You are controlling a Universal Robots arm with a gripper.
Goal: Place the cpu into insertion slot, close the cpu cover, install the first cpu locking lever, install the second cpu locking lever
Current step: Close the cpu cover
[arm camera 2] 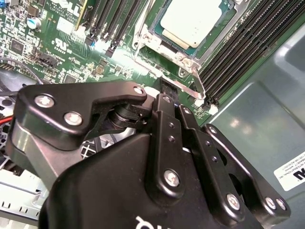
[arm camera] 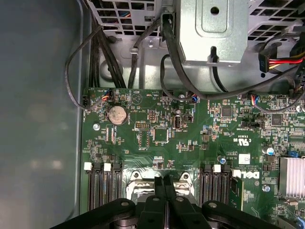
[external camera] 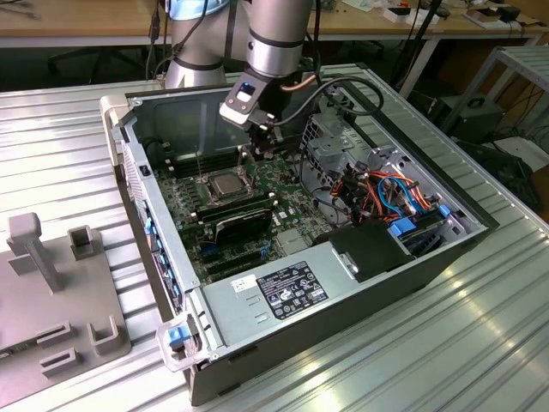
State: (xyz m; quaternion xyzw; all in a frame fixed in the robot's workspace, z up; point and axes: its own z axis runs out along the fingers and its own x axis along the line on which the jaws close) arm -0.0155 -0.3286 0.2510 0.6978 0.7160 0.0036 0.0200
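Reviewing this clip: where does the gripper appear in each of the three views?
Exterior view: the gripper hangs inside the open case, beside the cpu.
Second wrist view: the gripper looms over the green circuit board, tips near the cpu.
First wrist view: the gripper sits between two banks of memory slots.
Shared landmark: the green circuit board.

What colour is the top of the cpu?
The cpu has a pale silver-grey top, clearest in the second wrist view.

Ribbed metal table [external camera: 480, 343] carries an open computer case [external camera: 343, 333] and grey fixture [external camera: 51, 300]
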